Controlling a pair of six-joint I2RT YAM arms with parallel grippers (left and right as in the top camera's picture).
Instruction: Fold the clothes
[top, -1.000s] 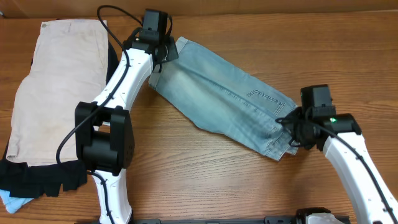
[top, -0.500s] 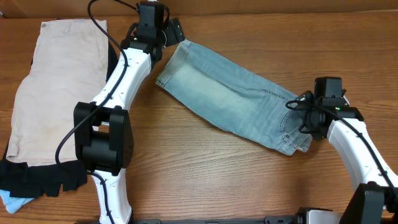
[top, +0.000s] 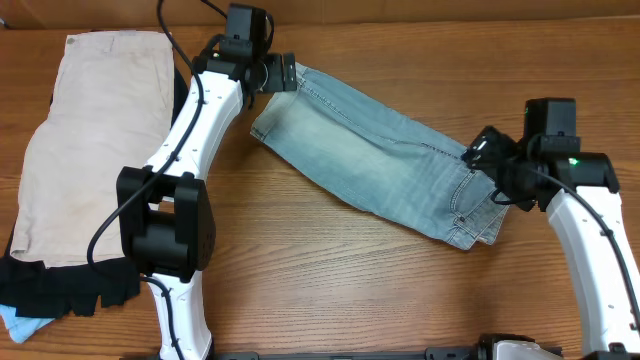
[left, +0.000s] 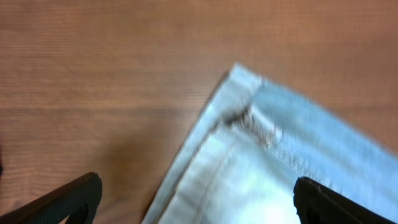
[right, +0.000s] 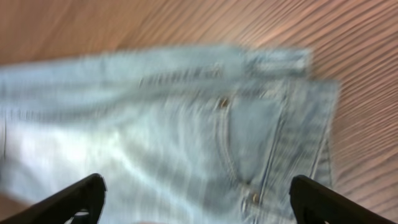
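- Wooden table (top: 330, 290) with a plain brown grain fills the overhead view and carries everything else.
- Beige trousers (top: 90, 140) lie flat along the table's left side, on top of a black garment (top: 60, 285) that sticks out at the lower left.
- Light blue jeans (top: 370, 160), folded into one long strip, lie diagonally across the middle. The hem end is at the upper left and the waist and pocket end is at the lower right.
- Left arm (top: 185, 130) reaches from the near edge up to the far left, its wrist turned toward the hem.
- Right arm (top: 590, 240) comes up from the lower right and bends its wrist inward over the waist end.
- Left gripper (top: 280, 72) hovers at the hem corner. In the wrist view its fingers (left: 74, 196) are spread wide and hold nothing.
- Right gripper (top: 492, 170) sits above the pocket. Its fingers (right: 81, 193) are likewise far apart and grip no cloth.
- Pocket stitching and copper rivets (right: 224, 102) show in the blurred right wrist view.
- Green light (top: 574, 161) glows on the right wrist.
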